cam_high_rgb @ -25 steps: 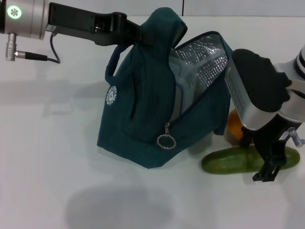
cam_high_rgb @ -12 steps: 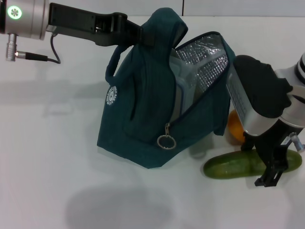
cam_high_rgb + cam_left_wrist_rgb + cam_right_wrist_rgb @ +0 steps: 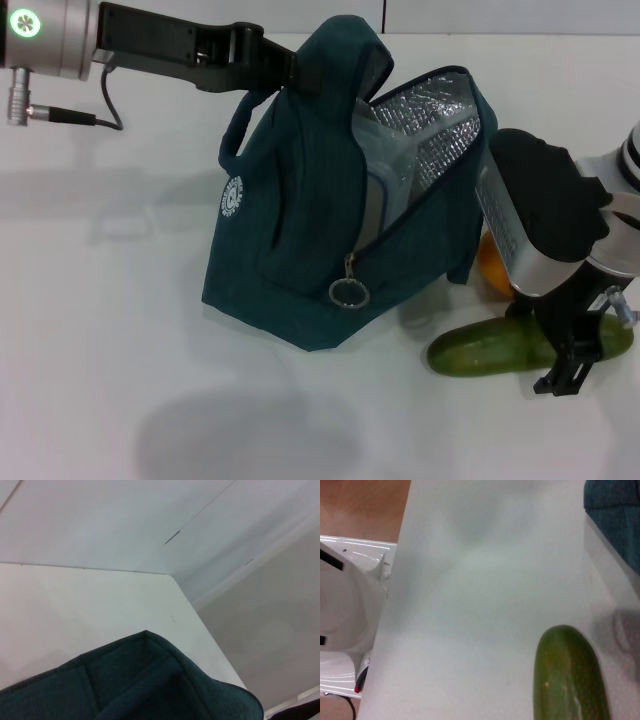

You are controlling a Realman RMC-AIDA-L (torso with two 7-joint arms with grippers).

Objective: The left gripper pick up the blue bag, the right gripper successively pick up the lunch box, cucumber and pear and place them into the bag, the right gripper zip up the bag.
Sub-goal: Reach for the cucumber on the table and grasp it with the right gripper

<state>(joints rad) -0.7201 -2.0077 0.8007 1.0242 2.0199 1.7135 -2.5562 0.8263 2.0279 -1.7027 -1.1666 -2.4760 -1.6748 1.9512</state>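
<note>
The blue bag [image 3: 300, 220] stands tilted on the white table, its mouth open and its silver lining [image 3: 440, 125] showing. My left gripper [image 3: 298, 70] is shut on the bag's top by the handle; the left wrist view shows the table and wall, with the bag's fabric [image 3: 150, 690] at the bottom. The lunch box [image 3: 385, 165] sits inside the bag, with only part of it showing. The cucumber [image 3: 495, 350] [image 3: 570, 675] lies on the table to the bag's right. My right gripper [image 3: 562, 362] is open and straddles the cucumber's right half. Behind that arm, the pear [image 3: 492, 268] is half hidden.
The zipper's ring pull [image 3: 348, 292] hangs at the bag's lower front. In the right wrist view the table's edge [image 3: 402, 555] runs near the robot's white base [image 3: 345, 630], with a bag corner [image 3: 615, 515] at the far side.
My right gripper has come down a little lower over the cucumber, which shifted slightly right and toward me. The left gripper still holds the bag in the same place.
</note>
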